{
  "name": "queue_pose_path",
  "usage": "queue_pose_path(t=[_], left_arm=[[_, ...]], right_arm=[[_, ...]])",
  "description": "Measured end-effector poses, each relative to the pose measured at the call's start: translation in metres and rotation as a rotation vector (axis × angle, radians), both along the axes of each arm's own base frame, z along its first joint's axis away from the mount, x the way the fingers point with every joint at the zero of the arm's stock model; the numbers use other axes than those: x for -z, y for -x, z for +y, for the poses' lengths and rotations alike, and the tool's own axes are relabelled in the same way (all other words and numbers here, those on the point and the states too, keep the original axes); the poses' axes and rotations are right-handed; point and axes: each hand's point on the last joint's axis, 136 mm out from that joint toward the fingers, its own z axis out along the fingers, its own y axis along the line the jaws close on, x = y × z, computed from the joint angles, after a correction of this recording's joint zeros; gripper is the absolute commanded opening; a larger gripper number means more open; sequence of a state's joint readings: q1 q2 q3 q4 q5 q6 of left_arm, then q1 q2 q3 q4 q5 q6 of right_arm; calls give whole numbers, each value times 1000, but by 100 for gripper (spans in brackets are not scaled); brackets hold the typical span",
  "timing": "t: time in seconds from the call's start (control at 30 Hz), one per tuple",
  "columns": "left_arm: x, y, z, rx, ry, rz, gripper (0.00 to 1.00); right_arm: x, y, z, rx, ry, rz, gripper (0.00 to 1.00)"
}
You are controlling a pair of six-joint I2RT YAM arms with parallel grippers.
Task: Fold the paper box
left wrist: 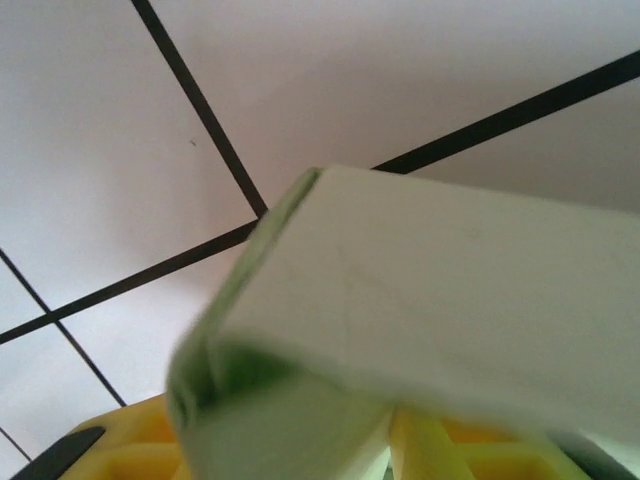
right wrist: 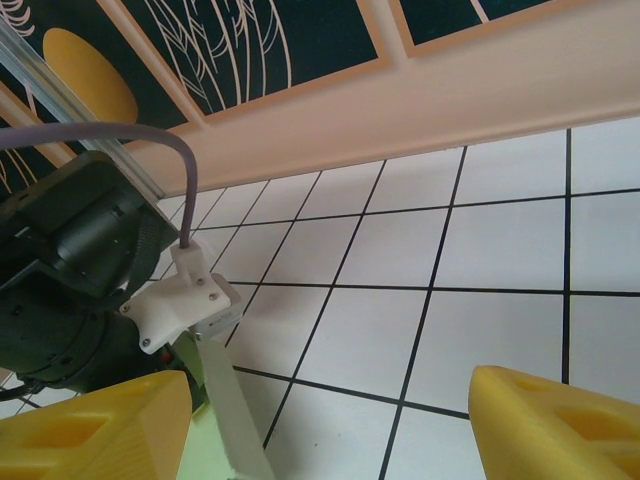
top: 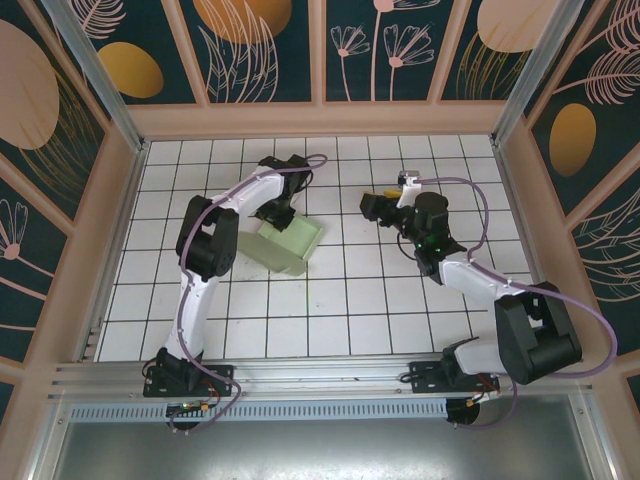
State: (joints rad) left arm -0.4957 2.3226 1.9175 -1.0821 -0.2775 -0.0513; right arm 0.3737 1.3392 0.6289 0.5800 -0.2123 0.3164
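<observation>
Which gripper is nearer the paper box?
Left. The left gripper is at the far wall of the paper box; the right gripper hangs open off to its right, apart.

Open desk [right wrist: 450,250] lies ahead of the right tool's [right wrist: 332,380] spread fingers [right wrist: 540,420]; the left arm [right wrist: 70,260] and paper box [top: 290,245] crowd its left side.

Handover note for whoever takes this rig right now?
Left gripper: at the far-left wall of the box, card between its fingers; grip unclear.
Right gripper: open, empty, right of the box and apart from it.
Box: on the table, already tray-shaped with walls up.
Left to do: probably tuck in the remaining walls; the right arm is free to help.
</observation>
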Motion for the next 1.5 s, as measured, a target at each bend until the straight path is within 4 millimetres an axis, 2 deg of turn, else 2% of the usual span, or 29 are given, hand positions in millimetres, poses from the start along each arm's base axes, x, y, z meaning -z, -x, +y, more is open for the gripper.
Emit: queue_pose_path(t=[0.3,0.43,0.5,0.67,0.87,1.17,1.37,1.43,1.5], left_arm=[[2,1,-4,2,14,7,42],[1,0,-11,7,41,6,32],[1,1,-15,14,61,12,32],[3,4,-25,29,111,34,42],[0,3,-37,50,175,32,54],[-30,-4,-41,58,228,-51,60],[-27,-2,-23,10,219,-50,57],[-22,-1,-13,-11,214,-39,51],[-16,1,-6,-32,212,-24,41]], right_arm=[[24,-1,11,-54,9,61,74],[38,-4,21,-101,37,79,75],[44,-3,27,-127,55,82,75],[58,-3,37,-168,79,102,75],[61,-4,39,-181,82,108,75],[65,-2,44,-207,97,105,75],[65,-2,44,-206,98,104,76],[65,-2,44,-206,98,105,75],[66,-2,44,-207,99,107,75]])
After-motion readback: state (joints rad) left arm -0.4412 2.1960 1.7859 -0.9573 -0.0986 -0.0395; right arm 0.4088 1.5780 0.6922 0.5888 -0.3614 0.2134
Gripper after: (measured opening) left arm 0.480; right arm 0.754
